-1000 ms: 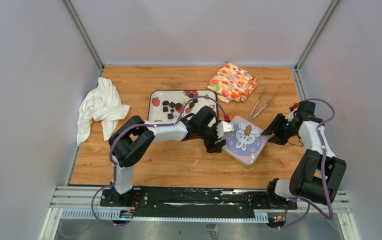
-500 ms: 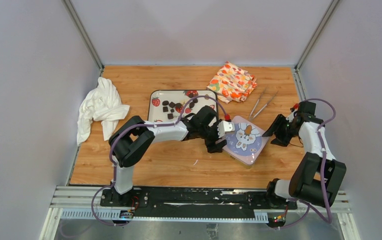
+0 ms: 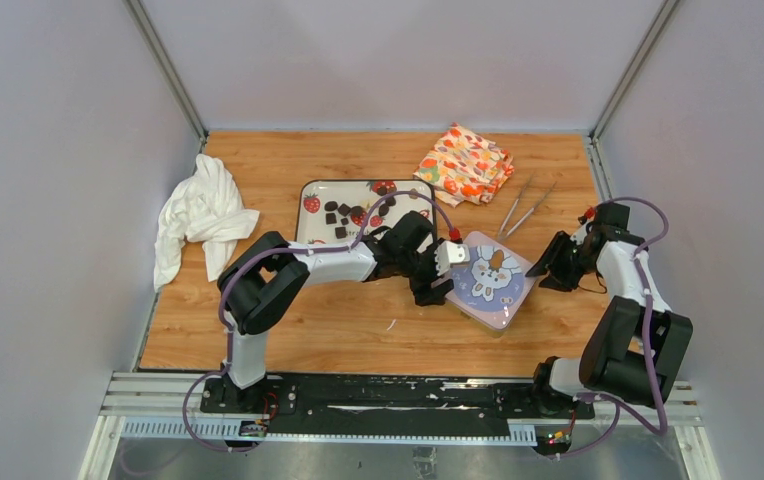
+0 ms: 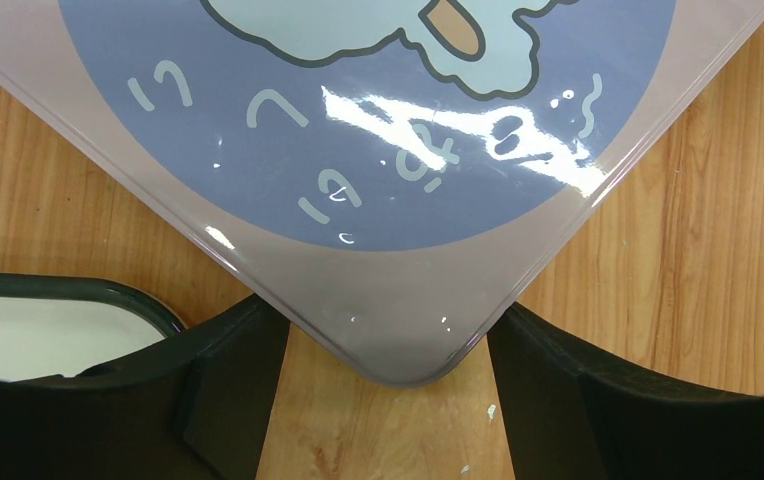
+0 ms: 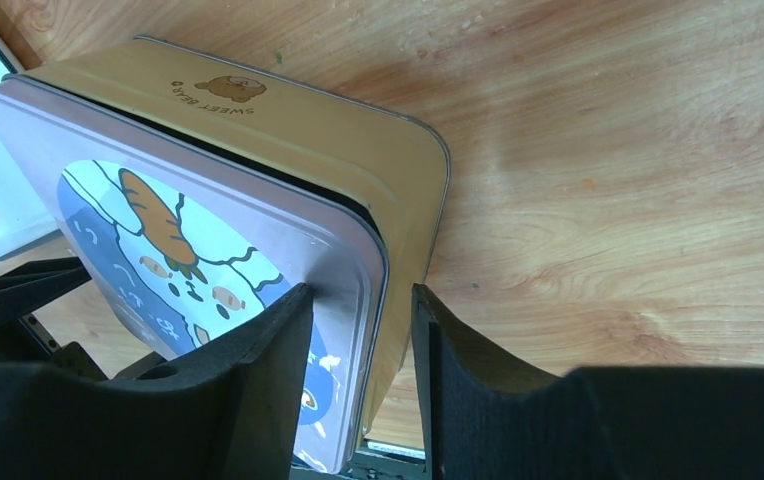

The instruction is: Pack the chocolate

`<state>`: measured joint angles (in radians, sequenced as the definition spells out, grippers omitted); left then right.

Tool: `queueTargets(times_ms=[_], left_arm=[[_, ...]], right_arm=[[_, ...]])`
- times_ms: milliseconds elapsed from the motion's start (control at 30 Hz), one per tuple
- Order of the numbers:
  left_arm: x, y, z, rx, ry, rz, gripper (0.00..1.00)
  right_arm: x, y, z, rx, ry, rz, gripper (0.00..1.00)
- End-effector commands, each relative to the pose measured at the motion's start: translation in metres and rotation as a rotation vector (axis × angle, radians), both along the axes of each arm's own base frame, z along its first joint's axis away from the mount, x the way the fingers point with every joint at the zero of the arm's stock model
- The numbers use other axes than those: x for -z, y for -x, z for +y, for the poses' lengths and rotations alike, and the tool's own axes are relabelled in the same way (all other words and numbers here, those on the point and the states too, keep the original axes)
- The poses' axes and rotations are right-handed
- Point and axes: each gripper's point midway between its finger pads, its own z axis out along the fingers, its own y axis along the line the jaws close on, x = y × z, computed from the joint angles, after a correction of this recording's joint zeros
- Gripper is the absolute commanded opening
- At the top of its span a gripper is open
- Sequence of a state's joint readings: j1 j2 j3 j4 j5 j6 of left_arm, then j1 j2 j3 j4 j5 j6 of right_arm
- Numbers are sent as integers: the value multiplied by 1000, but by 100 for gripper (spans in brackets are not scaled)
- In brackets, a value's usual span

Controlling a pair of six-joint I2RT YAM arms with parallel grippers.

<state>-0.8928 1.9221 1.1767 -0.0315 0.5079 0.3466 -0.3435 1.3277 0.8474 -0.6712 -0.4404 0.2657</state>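
Note:
Several small dark chocolate pieces [image 3: 339, 217] lie on a strawberry-print tray [image 3: 310, 190] left of centre. A tan tin [image 5: 338, 130] stands to its right, and its lilac bunny lid [image 3: 488, 278] rests askew on it, with a dark gap along one side. My left gripper [image 3: 445, 278] is open at the lid's left corner. In the left wrist view that corner [image 4: 398, 350] sits between my left gripper's [image 4: 388, 400] spread fingers. My right gripper [image 3: 546, 268] is open at the tin's right edge. In the right wrist view it [image 5: 361, 297] straddles the lid's rim [image 5: 368, 260].
A crumpled white cloth [image 3: 198, 215] lies at the far left. A folded fruit-print cloth [image 3: 465, 163] and metal tweezers [image 3: 523, 208] lie behind the tin. Grey walls close in both sides and the back. The tray's rim [image 4: 108, 295] sits beside my left finger.
My right gripper has barely moved at the tin's edge. The left arm and the lid have not visibly moved.

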Motion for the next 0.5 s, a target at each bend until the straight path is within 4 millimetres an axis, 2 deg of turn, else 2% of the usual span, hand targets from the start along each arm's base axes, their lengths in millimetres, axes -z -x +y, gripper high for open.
queueTargets(times_ms=[0,300,467], left_arm=[[-7,0,-11,14,29,-17,75],[-7,0,-12,15,30,-16,75],[-7,0,-12,16,30,-17,75]], right_arm=[[7,1,-8,25,25,15,44],[12,-3,-17,66,68,12,32],[16,-2,-20,76,87,22,20]])
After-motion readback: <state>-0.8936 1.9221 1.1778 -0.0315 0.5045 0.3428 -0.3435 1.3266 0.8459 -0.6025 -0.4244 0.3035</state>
